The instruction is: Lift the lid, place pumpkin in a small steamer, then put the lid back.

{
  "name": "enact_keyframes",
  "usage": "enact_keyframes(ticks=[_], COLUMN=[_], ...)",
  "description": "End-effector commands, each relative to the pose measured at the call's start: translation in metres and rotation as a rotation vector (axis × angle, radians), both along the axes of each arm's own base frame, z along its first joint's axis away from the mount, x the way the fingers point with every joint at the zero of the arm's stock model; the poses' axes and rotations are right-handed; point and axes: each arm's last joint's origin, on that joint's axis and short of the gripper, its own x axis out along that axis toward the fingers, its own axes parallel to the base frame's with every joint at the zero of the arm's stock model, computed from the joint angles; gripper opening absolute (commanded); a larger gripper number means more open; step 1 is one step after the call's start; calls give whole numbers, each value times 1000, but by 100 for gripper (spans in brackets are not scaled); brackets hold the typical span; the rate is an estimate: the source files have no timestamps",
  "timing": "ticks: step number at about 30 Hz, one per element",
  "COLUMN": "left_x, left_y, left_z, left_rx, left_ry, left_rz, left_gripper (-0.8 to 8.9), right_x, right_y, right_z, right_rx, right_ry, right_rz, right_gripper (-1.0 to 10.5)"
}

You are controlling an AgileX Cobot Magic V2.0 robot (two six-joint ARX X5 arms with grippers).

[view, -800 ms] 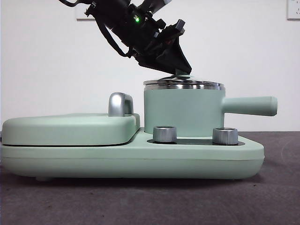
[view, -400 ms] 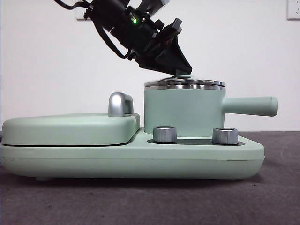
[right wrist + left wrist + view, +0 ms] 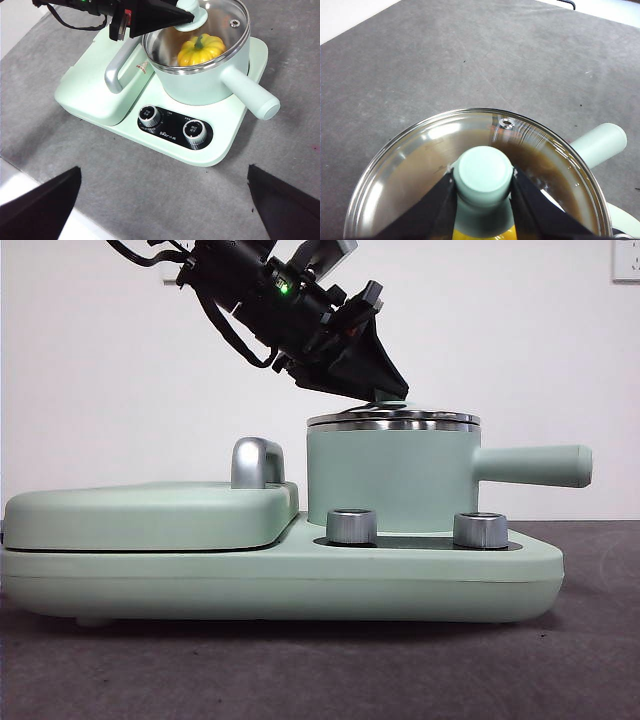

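The clear glass lid sits on the rim of the small steamer, a mint-green pot whose side handle points right. My left gripper comes down from the upper left. Its jaws press both sides of the lid's mint knob. Through the glass the yellow pumpkin with its green stem rests inside the pot. A sliver of the pumpkin also shows below the knob. My right gripper hovers high over the near side of the appliance, open and holding nothing.
The steamer stands on a mint-green cooker base with two steel dials in front. Left of it lies a flat griddle cover with a chrome handle. Grey matting covers the table around the appliance.
The left arm's body has swung slightly to the left while its jaw tips stay at the knob. The lid rests on the pot throughout.
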Motion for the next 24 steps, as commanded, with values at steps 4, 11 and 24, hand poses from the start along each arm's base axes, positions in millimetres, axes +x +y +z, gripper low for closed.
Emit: enact_keyframes(ticks=[4, 11, 24], left_x=[3, -11, -123], left_y=[-5, 5, 86], left_z=[0, 45, 131], left_rx=[-16, -90, -15], left_ry=[-1, -47, 202], left_rz=[-2, 17, 72], left_gripper=[441, 535, 526], right_x=[0, 0, -1], right_y=[1, 1, 2], right_z=[3, 3, 3], right_rx=[16, 16, 38], right_ry=[-6, -6, 4], right_rz=[1, 1, 65], right_gripper=[536, 536, 536])
